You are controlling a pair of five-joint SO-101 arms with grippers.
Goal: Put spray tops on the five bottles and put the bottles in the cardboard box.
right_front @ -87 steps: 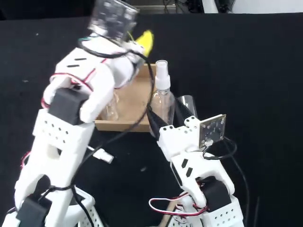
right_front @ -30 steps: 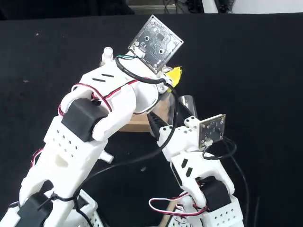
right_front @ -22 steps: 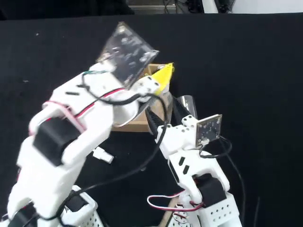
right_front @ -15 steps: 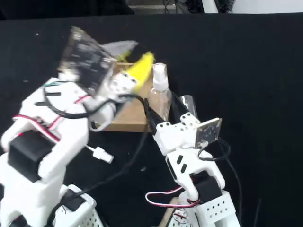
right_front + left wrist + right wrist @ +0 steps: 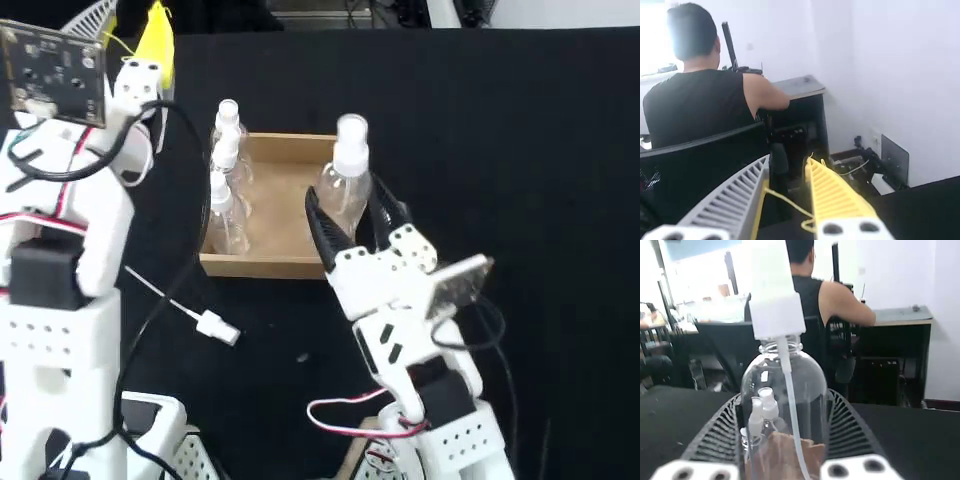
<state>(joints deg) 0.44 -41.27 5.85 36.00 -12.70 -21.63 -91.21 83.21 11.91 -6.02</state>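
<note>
Clear bottle [image 5: 343, 198], brown cardboard box [image 5: 283, 205], black table [image 5: 520, 150]

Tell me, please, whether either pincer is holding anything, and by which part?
The right pincer grips a spray-topped bottle by its clear body, below the neck. The left pincer is shut, with a thin yellow strand between its fingers.

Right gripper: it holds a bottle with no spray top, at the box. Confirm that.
Wrong. The bottle in the right gripper has a spray top on it, as the right wrist view shows; it is held at the box.
</note>
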